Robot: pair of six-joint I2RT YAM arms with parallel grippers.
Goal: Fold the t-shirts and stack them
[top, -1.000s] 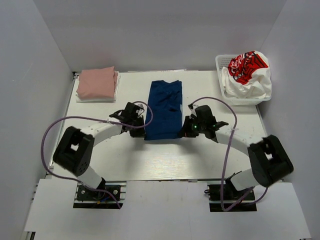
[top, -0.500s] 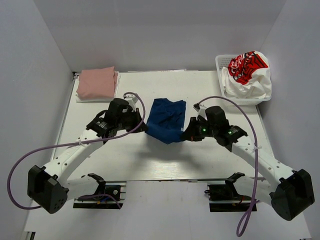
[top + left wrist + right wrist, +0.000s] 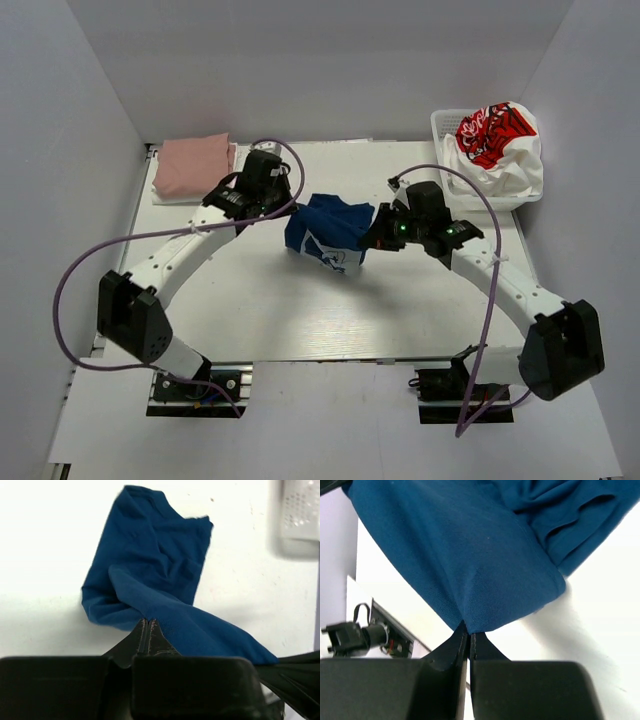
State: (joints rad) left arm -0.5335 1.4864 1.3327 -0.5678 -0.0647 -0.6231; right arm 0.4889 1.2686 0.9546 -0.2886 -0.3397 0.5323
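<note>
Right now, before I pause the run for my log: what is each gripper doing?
The left gripper is shut on the navy shirt.
The right gripper is shut on it too.

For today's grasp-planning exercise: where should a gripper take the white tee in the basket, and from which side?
Probably pinch a raised fold atop the white tee, coming down from above: it heaps over the basket rim, and the walls shield its sides.

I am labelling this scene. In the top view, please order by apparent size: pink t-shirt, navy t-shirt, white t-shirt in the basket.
1. White t-shirt, heaped in the basket: largest.
2-3. Navy t-shirt and pink t-shirt look alike; the navy one is held up and bunched, so I leave them unranked.
</note>
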